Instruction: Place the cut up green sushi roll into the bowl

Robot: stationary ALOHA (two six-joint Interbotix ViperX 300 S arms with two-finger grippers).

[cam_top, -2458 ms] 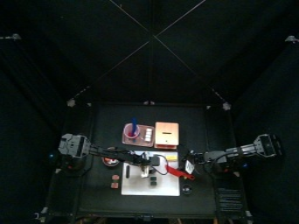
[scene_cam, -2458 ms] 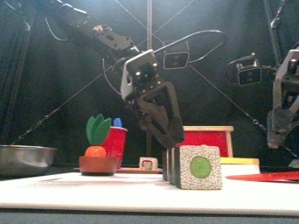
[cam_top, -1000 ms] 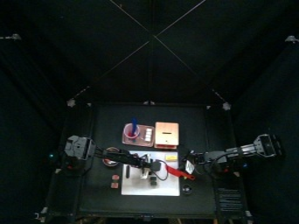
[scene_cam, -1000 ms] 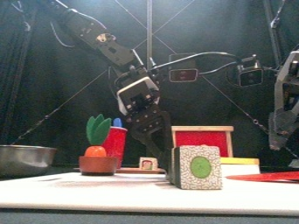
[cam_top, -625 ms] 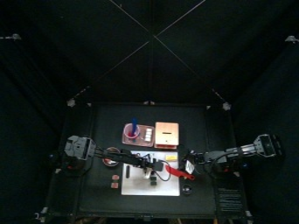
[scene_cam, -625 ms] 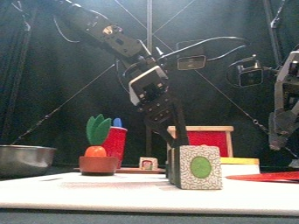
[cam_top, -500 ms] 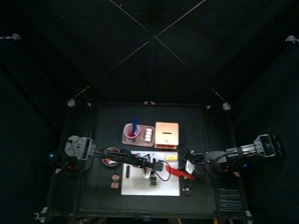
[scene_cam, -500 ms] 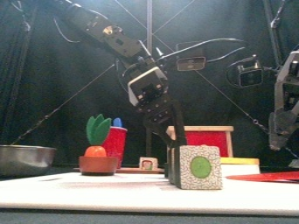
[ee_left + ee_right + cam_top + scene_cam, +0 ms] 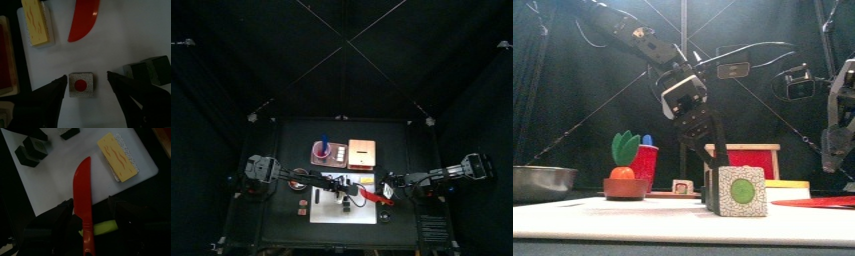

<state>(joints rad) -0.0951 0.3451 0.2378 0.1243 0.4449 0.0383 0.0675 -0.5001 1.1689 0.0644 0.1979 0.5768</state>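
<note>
My left gripper (image 9: 87, 76) hangs with its jaws wide apart and empty. It is over a white slice with a red centre (image 9: 81, 85), not the cut up green sushi roll (image 9: 150, 70) just beside it on the white board (image 9: 120, 40). The bowl (image 9: 540, 182) waits well off to the left. Nothing delivered yet, I'd say: grasp, carry and drop all remain. My right gripper (image 9: 93, 214) rests over the red knife (image 9: 83, 188), jaws apart.
</note>
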